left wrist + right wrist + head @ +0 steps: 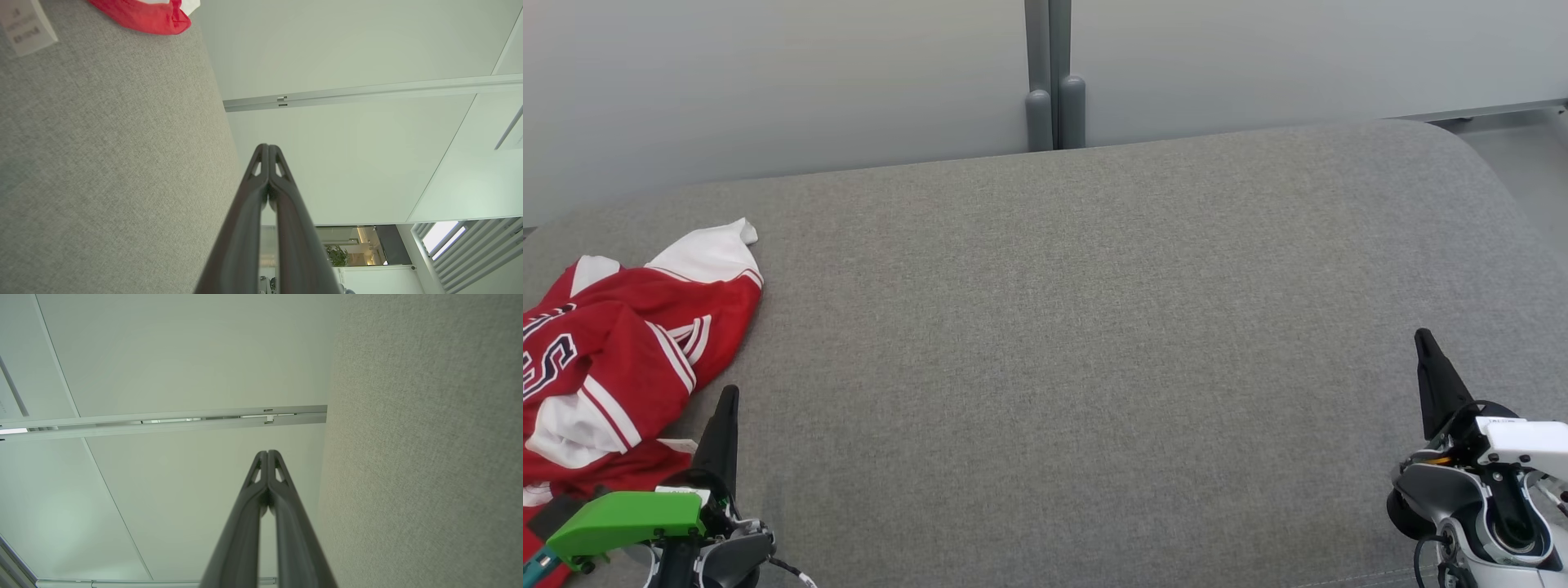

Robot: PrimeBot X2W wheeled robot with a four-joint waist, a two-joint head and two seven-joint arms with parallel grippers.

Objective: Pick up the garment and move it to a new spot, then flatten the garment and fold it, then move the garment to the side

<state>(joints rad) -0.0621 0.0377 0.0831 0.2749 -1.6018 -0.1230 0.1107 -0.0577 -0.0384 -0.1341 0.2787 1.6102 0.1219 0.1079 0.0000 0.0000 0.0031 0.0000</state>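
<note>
Overhead, the head view takes in one grey cloth-covered table and one garment, a red and white jersey crumpled at the table's left end. Two grippers hang over the table's near edge: the left gripper just beside the garment, under a green wrist cover, and the right gripper at the table's right end, well apart from the garment. Each shows as a single dark blade. Two grey posts stand behind the table's far edge.

The left wrist view adds what the blades hide: the left gripper has its two fingers pressed tip to tip, holding nothing. One red corner of the garment and one white label lie on the table.

The right wrist view shows the right gripper likewise closed on nothing, over the table.
</note>
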